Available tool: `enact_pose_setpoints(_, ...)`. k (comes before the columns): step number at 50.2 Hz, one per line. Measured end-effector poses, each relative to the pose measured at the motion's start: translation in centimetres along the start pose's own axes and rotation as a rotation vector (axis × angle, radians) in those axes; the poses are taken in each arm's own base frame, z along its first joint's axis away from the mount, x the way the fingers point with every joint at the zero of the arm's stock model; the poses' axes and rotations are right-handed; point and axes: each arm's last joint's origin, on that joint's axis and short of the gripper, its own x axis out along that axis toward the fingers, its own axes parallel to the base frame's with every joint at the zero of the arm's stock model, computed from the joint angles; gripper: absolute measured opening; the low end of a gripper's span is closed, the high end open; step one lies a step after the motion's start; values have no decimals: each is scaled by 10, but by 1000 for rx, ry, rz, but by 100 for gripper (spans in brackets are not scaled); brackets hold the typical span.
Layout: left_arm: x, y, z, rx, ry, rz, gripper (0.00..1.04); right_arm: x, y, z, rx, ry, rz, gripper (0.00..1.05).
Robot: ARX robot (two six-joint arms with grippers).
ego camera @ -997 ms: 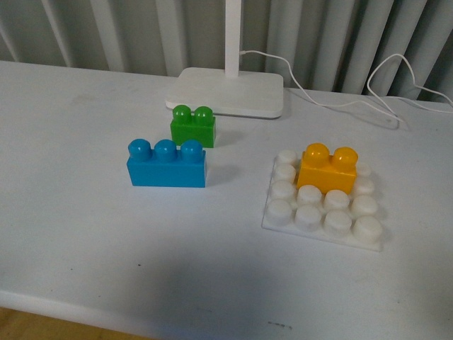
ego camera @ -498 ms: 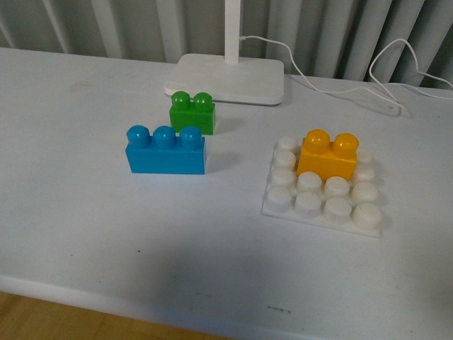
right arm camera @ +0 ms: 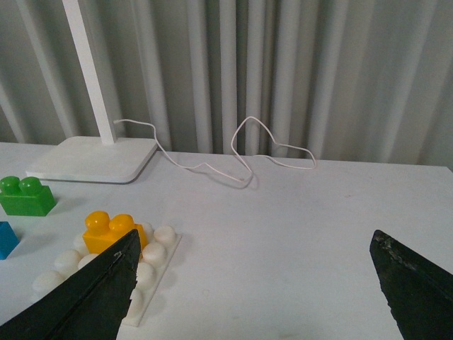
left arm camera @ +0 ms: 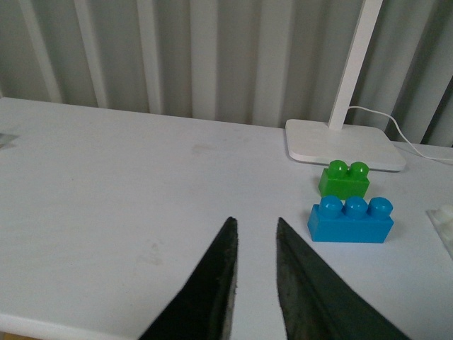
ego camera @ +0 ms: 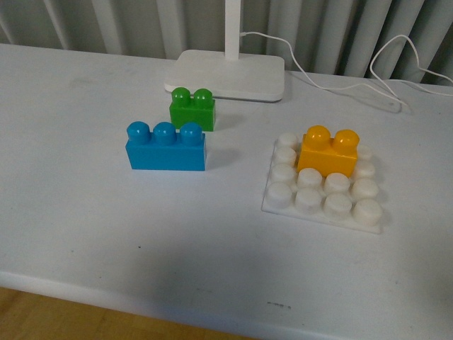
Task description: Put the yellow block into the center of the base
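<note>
The yellow block [ego camera: 328, 153] stands upright on the white studded base [ego camera: 338, 204], over the middle studs one row back from centre, with white studs showing on all sides. The right wrist view shows the yellow block [right arm camera: 110, 228] on the base [right arm camera: 152, 253] too. My right gripper [right arm camera: 255, 236] hangs wide open and empty above the bare table, off to the side of the base. My left gripper [left arm camera: 255, 221] is shut with nothing in it, a short way from the blue brick. Neither gripper appears in the front view.
A blue three-stud brick [ego camera: 166, 147] and a green two-stud brick [ego camera: 192, 108] stand left of the base. Behind them is a white lamp foot [ego camera: 230, 74] with its pole. A white cable [ego camera: 368, 74] trails along the back right, in front of grey curtains.
The front view has shifted a little, so everything sits slightly higher in the picture. The bricks and base keep their places relative to each other.
</note>
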Motion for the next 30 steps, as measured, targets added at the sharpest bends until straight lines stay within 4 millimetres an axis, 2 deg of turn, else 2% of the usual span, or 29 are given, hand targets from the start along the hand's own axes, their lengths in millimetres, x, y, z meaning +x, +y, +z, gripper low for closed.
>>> enact_pose_setpoints(6,0,0,0,0,0,0,43,0,0,0,0,0,0,95)
enact_pose_setpoints(13,0,0,0,0,0,0,65,0,0,0,0,0,0,95)
enact_pose_setpoints(20,0,0,0,0,0,0,99,0,0,0,0,0,0,95)
enact_pose_setpoints(30,0,0,0,0,0,0,98,0,0,0,0,0,0,95)
